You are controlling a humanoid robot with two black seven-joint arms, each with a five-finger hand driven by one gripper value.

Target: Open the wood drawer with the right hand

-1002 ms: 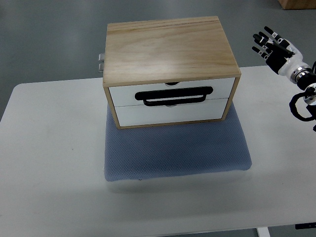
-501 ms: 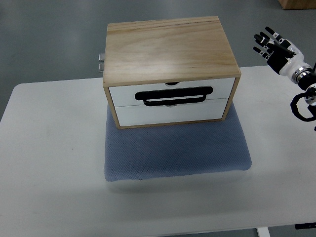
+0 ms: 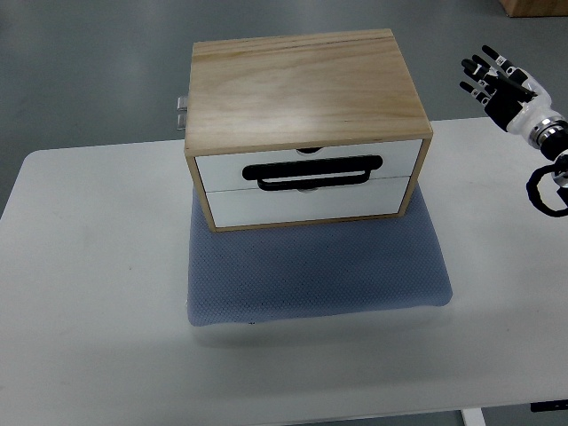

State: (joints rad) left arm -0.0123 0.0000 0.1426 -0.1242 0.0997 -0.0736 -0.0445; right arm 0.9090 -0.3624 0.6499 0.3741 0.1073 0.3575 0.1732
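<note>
Wood box (image 3: 306, 124) sits on a blue mat (image 3: 315, 266) on the white desk (image 3: 89, 293). Both white drawers (image 3: 306, 182) on the box front are shut, with a black handle (image 3: 315, 171) lying across the line where they meet. Off to the right of the box, well apart from it, the right hand (image 3: 499, 82) hangs with fingers spread, holding nothing.

Blue-grey mat (image 3: 319, 271) on white table (image 3: 89, 293)
</note>
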